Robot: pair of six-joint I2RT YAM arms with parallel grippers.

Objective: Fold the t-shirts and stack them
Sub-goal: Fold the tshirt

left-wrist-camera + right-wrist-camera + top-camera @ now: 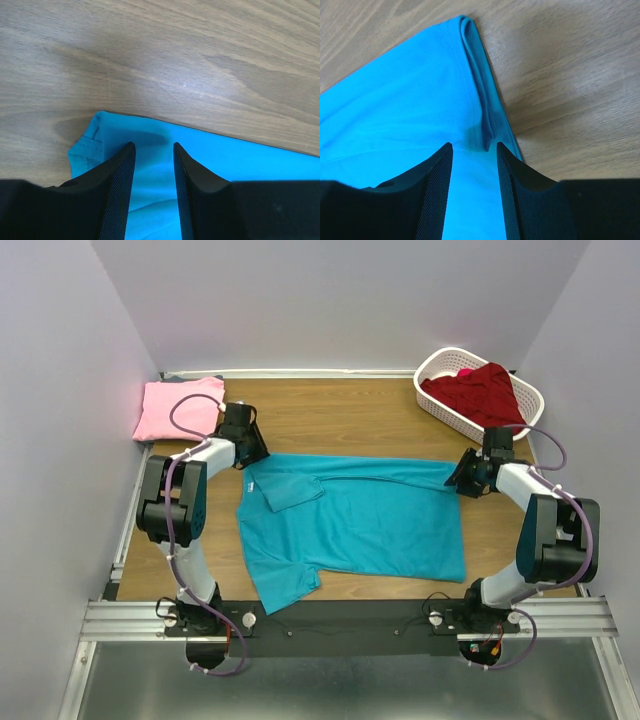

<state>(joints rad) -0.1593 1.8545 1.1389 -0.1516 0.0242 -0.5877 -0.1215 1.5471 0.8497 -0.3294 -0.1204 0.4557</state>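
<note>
The teal shirt (360,520) lies spread across the middle of the table (370,410) in the top view. One sleeve (290,488) is folded inward near its upper left, and the other (285,585) sticks out at lower left. The pink shirt (178,408) sits folded in the upper left corner. The red shirt (485,390) is heaped in the basket (432,365) at upper right.

The left gripper (153,150) is at the shirt's upper left corner, and its jaws stand apart with teal cloth showing in the gap. The right gripper (474,147) is at the upper right corner, beside the hem (480,85). Its jaws are likewise apart over the cloth, not clamped.

The step in hand looks like taking both upper corners for the next fold. Several things could go wrong:

- The cloth is layered at both corners. A shallow bite may catch only the top layer, so the fold opens when lifted.
- The left jaws sit close to the corner's edge, so a thin grip there could slip out under the shirt's weight.
- If one arm rises or travels ahead of the other, the edge will skew and the fold will land crooked.
- The loose lower-left sleeve may drag or bunch beneath the body.
- Fingers pressed too hard on the wood could pin the cloth instead of pinching it.
</note>
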